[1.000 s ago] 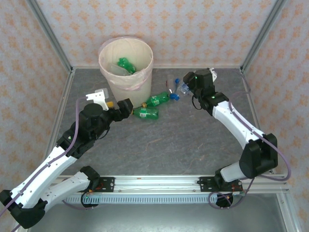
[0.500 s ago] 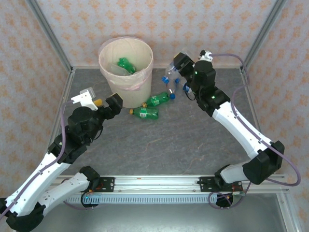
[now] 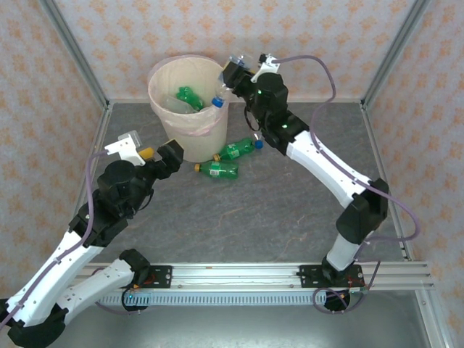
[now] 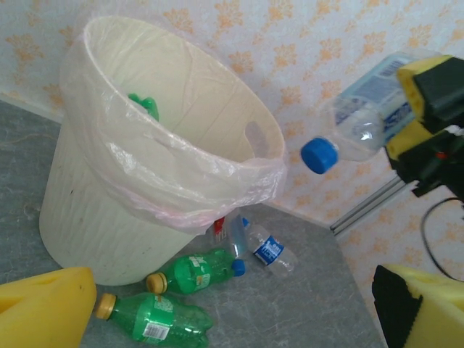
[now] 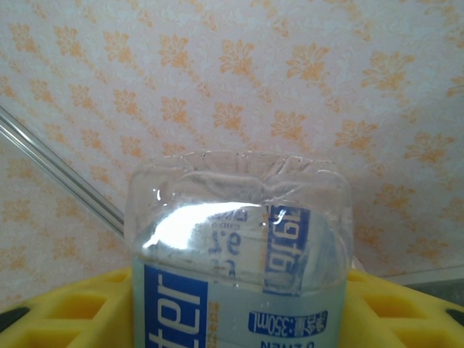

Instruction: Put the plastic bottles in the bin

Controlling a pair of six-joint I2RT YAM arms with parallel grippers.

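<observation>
The grey bench (image 3: 275, 210) is carrying the cream bin (image 3: 181, 138) at its far left, and the right arm is now reaching high across to it. A second ago that arm was working low at the back of the bench, right of the bin. It has since been swinging left and upward, and its right tool (image 3: 233, 72) is now hanging at the bin's right rim. That tool is clenching a clear bottle (image 4: 362, 116) by its base end, the yellow fingers pressing both sides of the labelled body in the right wrist view. The left arm has been drawing back a little from the bin's foot. Its left tool (image 3: 161, 154) is standing spread wide with nothing in it, just left of two green bottles (image 3: 219, 170) lying on the bench by the bin wall. A small clear bottle (image 4: 267, 246) is lying behind them, and another green bottle (image 3: 190, 97) is already sitting inside the bin. The carried bottle's blue cap (image 3: 217, 102) is tipping down toward the liner, so a release here looks likely to drop it in.
</observation>
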